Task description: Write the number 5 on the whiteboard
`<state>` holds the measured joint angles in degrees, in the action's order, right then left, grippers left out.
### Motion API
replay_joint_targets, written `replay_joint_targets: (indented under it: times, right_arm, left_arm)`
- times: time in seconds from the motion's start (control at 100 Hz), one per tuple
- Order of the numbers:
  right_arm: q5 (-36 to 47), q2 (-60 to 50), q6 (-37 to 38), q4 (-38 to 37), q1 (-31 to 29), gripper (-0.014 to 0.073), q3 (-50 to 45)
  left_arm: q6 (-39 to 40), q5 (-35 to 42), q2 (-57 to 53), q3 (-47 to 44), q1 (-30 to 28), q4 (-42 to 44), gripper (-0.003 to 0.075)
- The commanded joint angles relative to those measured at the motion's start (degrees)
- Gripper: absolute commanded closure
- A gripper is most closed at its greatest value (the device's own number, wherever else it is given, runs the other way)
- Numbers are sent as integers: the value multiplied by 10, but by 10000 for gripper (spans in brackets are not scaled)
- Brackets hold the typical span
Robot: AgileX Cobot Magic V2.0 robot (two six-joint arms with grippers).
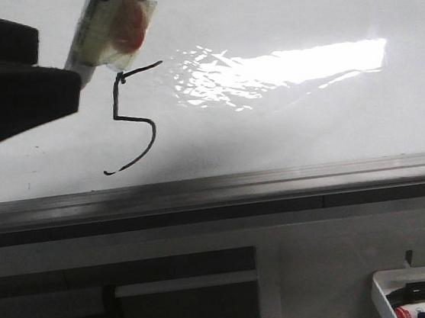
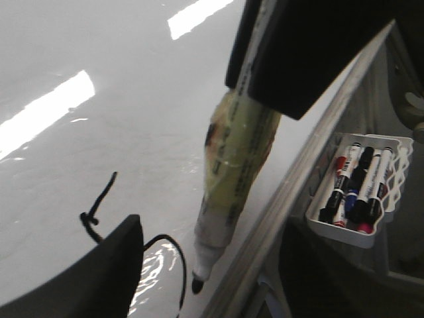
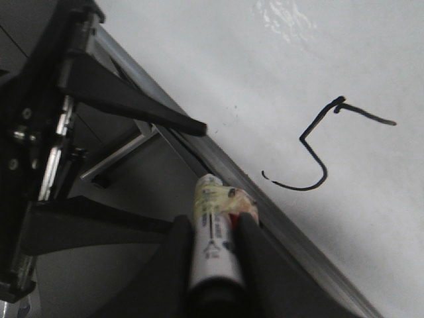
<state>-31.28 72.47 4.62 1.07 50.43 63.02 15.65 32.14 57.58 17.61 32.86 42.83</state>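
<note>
The number 5 (image 1: pixel 133 118) stands in thin black ink on the left part of the whiteboard (image 1: pixel 296 19); it also shows in the wrist views (image 3: pixel 317 149) (image 2: pixel 99 205). My right gripper (image 3: pixel 215 222) is shut on a white marker (image 3: pixel 212 245) wrapped in yellowish tape. The marker (image 1: pixel 109 29) hangs at the top left near the digit's top bar. Its black tip (image 2: pixel 197 285) is clear of the board. My left gripper (image 2: pixel 215 265) is open, its fingers (image 1: pixel 21 96) on either side of the marker without touching it.
A grey metal rail (image 1: pixel 216 191) runs along the whiteboard's bottom edge. A small white tray (image 1: pixel 383 293) with several markers hangs below it at the right, also seen in the left wrist view (image 2: pixel 344 232). Bright glare (image 1: pixel 287 70) lies right of the digit.
</note>
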Motion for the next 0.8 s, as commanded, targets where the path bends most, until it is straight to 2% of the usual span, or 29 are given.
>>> replay_joint_targets:
  times: [0.0,0.11,0.2,0.25,0.44,0.79]
  right_arm:
    - [23,-10,-4,0,5,654,17]
    - [6,-9,-4,5,5,654,17]
    - [-6,-9,-4,16,5,654,17]
    - [-9,-9,-4,25,5,654,17]
    - [-11,-9,-4,34,5,654,17]
    - [-9,-9,-4,43,5,654,17]
  left_arm:
    - [5,66,13,19,2,11,316]
    - [5,76,30,19,2,11,328]
    - [5,78,38,19,2,13,382]
    - [5,79,42,19,2,13,437]
    - [5,80,42,19,2,15,735]
    - [5,81,42,19,2,31,741]
